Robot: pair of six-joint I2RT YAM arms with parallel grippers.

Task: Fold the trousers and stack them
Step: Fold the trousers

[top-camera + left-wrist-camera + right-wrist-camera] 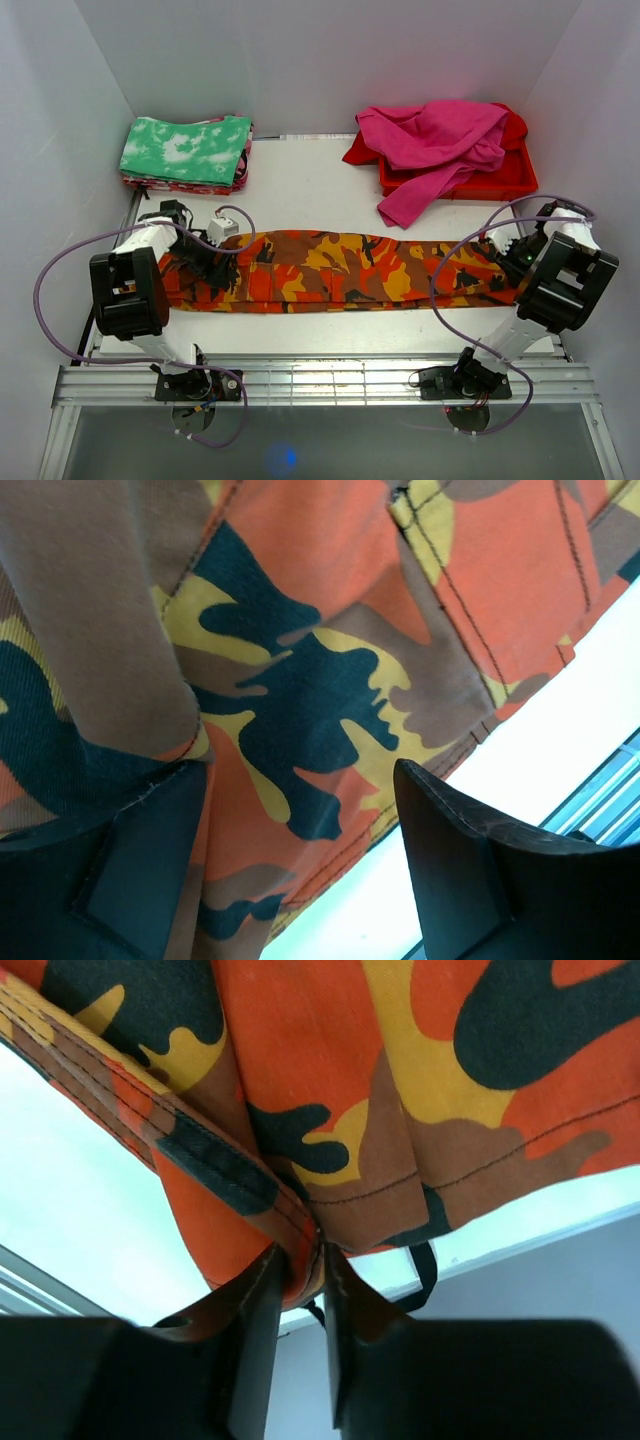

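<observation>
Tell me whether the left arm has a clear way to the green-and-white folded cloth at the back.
Probably yes. The left gripper stands open over the trousers, clamping nothing, and only the back part of the trousers and bare table lie between it and the folded cloth behind it.

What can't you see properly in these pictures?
Top view: the left arm covers the left end of the trousers.
Top view: the pink clothes hide the inside of the red tray.
Right wrist view: the right fingers hide the cloth edge they pinch.
Left wrist view: frame edges cut the trousers off.
</observation>
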